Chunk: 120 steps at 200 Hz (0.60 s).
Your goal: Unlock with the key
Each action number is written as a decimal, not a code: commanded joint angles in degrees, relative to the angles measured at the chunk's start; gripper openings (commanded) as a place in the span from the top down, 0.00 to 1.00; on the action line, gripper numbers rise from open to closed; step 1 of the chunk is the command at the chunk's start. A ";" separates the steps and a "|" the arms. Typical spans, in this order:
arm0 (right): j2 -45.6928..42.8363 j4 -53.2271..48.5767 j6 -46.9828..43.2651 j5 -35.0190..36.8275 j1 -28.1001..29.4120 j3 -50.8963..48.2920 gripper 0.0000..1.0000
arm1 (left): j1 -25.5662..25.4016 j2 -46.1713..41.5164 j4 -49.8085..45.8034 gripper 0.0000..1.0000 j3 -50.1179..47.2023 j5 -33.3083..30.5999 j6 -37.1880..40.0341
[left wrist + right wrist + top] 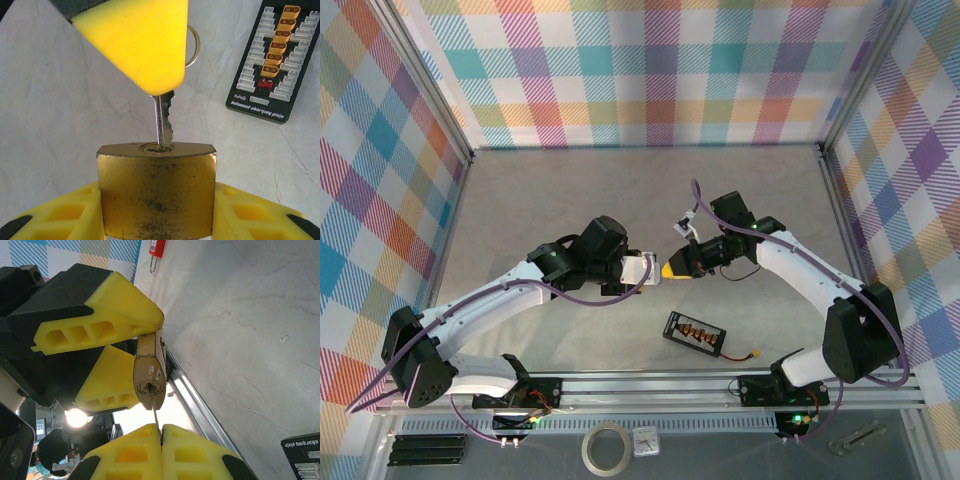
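Note:
A worn brass padlock (157, 192) is clamped between the yellow fingers of my left gripper (157, 220), keyhole end facing outward. A silver key (163, 122) has its tip in the keyhole, with most of the blade still outside. My right gripper (161, 432) is shut on the key's head, and a key ring (193, 46) sticks out beside its yellow finger (135, 40). In the right wrist view the padlock (150, 371) hangs between the left fingers (100, 320), with the key (155, 417) running down to my pads. From above, the left gripper (638, 268) and the right gripper (672, 268) meet mid-table.
A black charging board (695, 333) with orange connectors lies on the table, near and to the right of the grippers, its cable trailing right. An aluminium rail (650, 385) runs along the front edge. A tape roll (605, 447) sits below it.

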 commanded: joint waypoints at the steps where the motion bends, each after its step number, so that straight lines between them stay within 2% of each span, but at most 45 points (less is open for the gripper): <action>1: 0.21 2.71 -0.55 1.20 0.22 1.08 1.00 | -2.08 -1.08 5.44 0.95 0.66 5.51 -0.60; 34: 0.13 1.62 -2.17 3.53 0.21 1.97 1.00 | -2.14 0.02 5.09 0.97 1.20 8.17 -2.61; 120: -4.87 9.76 3.09 6.98 0.13 -2.06 1.00 | -2.06 -0.32 10.06 0.99 0.27 12.70 -11.65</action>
